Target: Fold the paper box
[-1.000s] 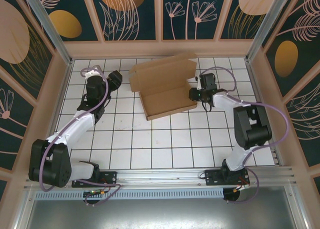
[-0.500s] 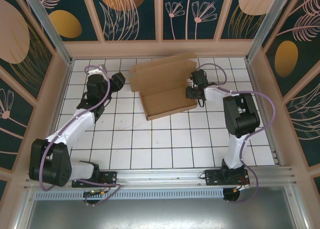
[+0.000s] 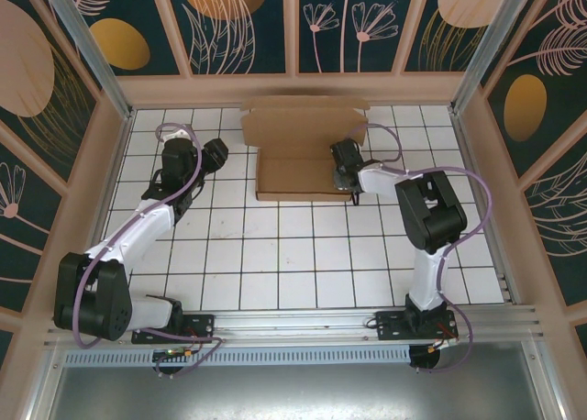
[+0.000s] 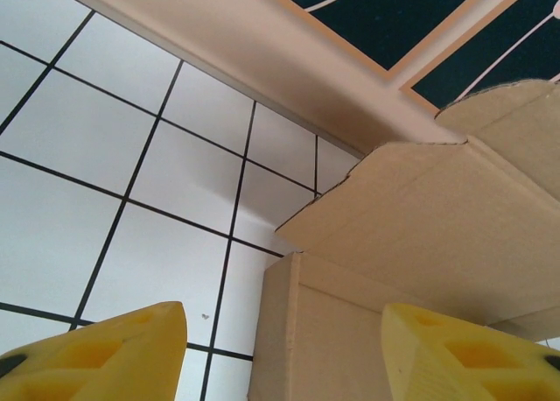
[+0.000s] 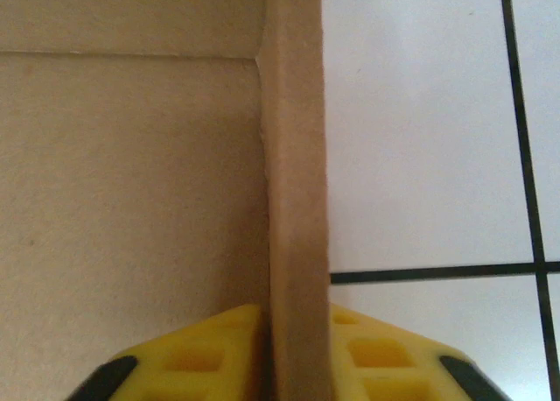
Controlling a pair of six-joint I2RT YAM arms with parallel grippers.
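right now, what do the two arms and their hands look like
The left arm and right arm have white links with bulky black joints, and stand on black bases fixed to a metal rail. A lilac cable loops along each arm. The left hand and right hand are black, with yellow fingers that have recessed pockets.
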